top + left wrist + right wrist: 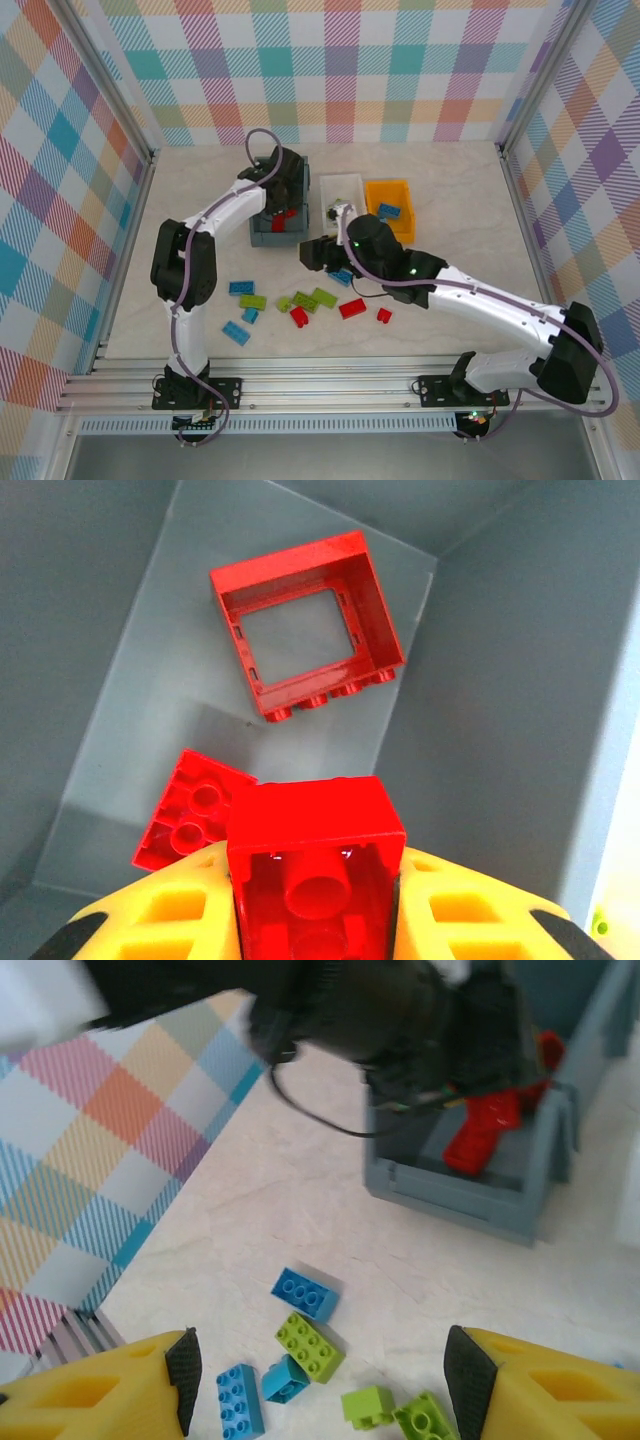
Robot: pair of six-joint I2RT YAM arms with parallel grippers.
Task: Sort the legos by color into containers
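Observation:
My left gripper (315, 885) hangs inside the grey-blue container (262, 232), shut on a red lego (310, 825) held between its yellow fingers. Below it on the bin floor (130, 750) lie an open red frame (372, 600) and a red brick (190, 810). My right gripper (325, 1380) is open and holds nothing. It hovers above loose legos on the table: a blue one (305, 1293), a lime one (310, 1345) and more of both colours. Red bricks (352, 308) lie nearer the front. The orange-yellow container (385, 190) holds a blue brick (390, 211).
A white container (342, 187) stands between the grey-blue and orange-yellow ones. The left arm (400, 1010) reaches over the grey-blue bin (470, 1195). Checked walls enclose the table on three sides, and a metal rail (330, 385) runs along the near edge.

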